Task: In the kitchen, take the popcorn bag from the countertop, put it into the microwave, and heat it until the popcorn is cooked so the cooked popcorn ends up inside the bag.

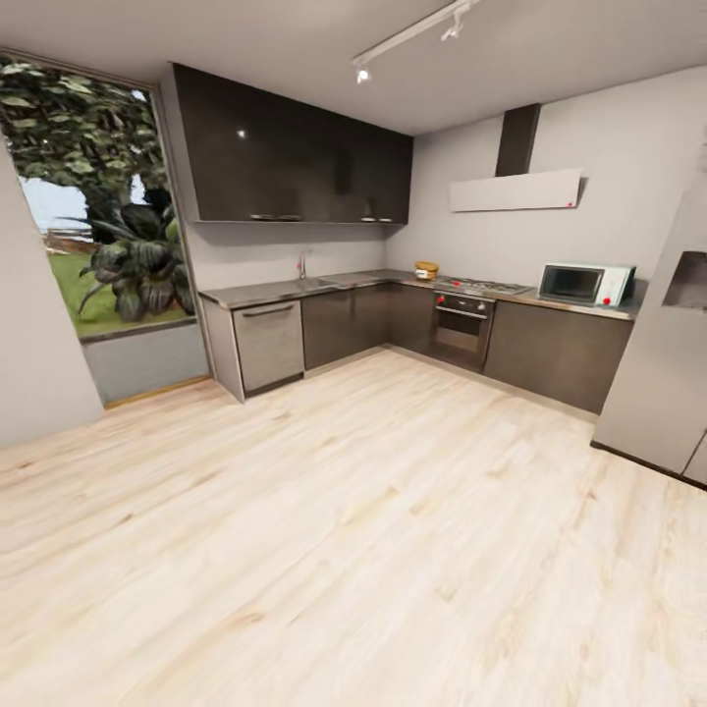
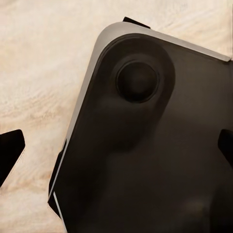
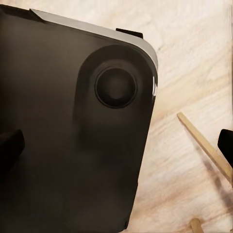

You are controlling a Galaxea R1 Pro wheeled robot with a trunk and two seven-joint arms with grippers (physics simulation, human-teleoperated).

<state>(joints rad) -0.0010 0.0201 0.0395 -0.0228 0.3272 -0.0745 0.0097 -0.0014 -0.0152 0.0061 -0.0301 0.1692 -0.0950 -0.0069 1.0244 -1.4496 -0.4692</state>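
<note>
Far across the room, the popcorn bag (image 1: 426, 270) is a small tan sack on the grey L-shaped countertop (image 1: 285, 290), near the corner and left of the hob. The mint-blue microwave (image 1: 586, 284) stands on the same countertop further right, its dark door closed. My left gripper (image 2: 116, 150) is open, its dark fingertips (image 2: 10, 153) wide apart above my own dark base (image 2: 145, 160). My right gripper (image 3: 116, 145) is open too, with fingertips (image 3: 9, 148) spread over the base (image 3: 63, 145) and nothing between them.
A wide light wooden floor (image 1: 344, 511) lies between me and the cabinets. The steel built-in oven (image 1: 462, 329) sits under the hob (image 1: 483, 286). A tall grey fridge (image 1: 663, 373) stands at the right, a big window (image 1: 93, 196) at the left. Thin wooden legs (image 3: 204, 145) stand beside my base.
</note>
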